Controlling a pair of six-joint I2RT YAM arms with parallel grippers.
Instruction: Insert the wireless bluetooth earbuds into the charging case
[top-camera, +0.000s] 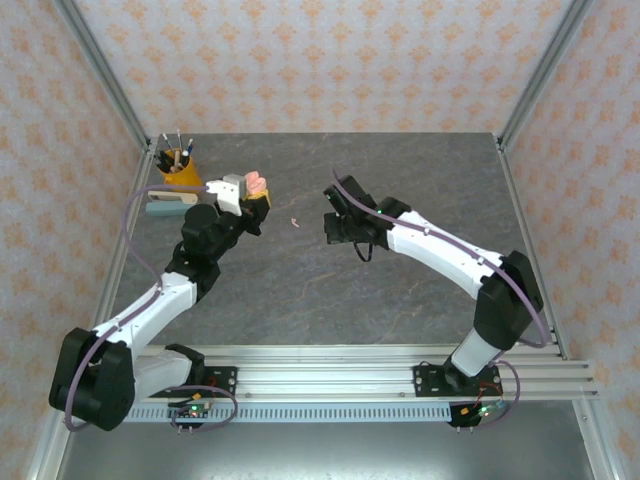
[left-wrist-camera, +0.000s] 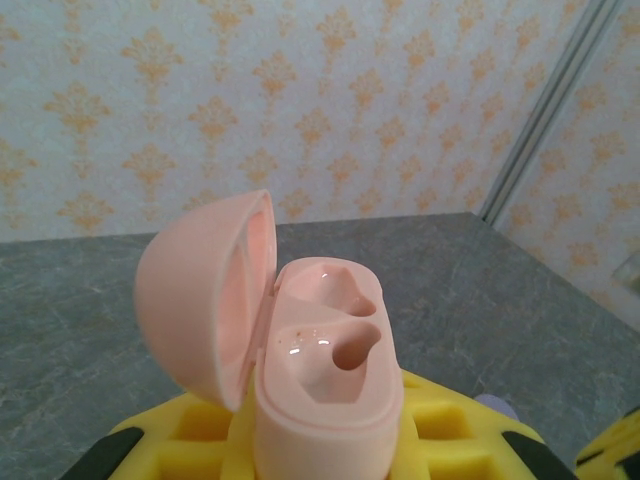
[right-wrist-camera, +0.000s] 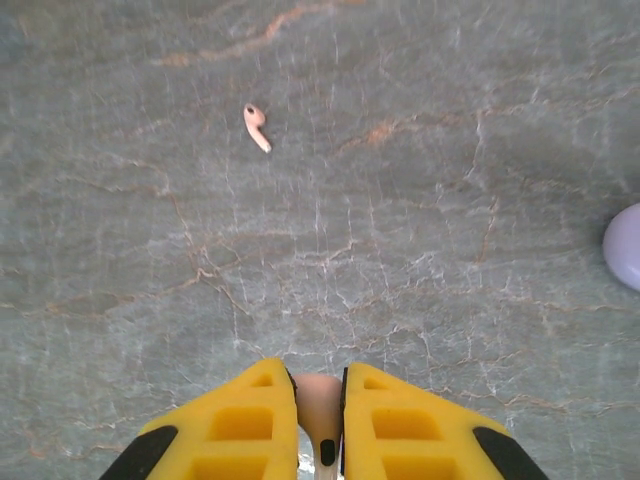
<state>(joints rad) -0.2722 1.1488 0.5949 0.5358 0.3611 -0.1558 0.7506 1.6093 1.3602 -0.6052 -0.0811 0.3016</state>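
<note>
The table is a grey stone-patterned slab with pale and rusty veins. It is walled on three sides by cream paper printed with orange motifs and framed by bare metal posts. The loose earbud, pale pink and lying flat near the middle of the slab, serves as the marker here.

Far left of the loose earbud and further back, by the left wall, stands a yellow pen cup. A flat teal-and-white block lies just in front of the cup. Nearer, left of the loose earbud and raised above the slab, the left gripper is clamped on the pink charging case. Its yellow fingers press against the case's lower body. The lid stands open to the left, and both wells are glossy and empty.

Near the loose earbud on its right, the right gripper is narrowed onto a second earbud, also pale pink, pinched between the pads. In the right wrist view the loose earbud lies ahead of those fingers and a little left, well apart from them. A pale purple rounded thing is cut off by that view's right edge; I cannot tell what it is.

Bare slab runs from the loose earbud back to the rear wall and forward to the metal rail that carries the arm bases.
</note>
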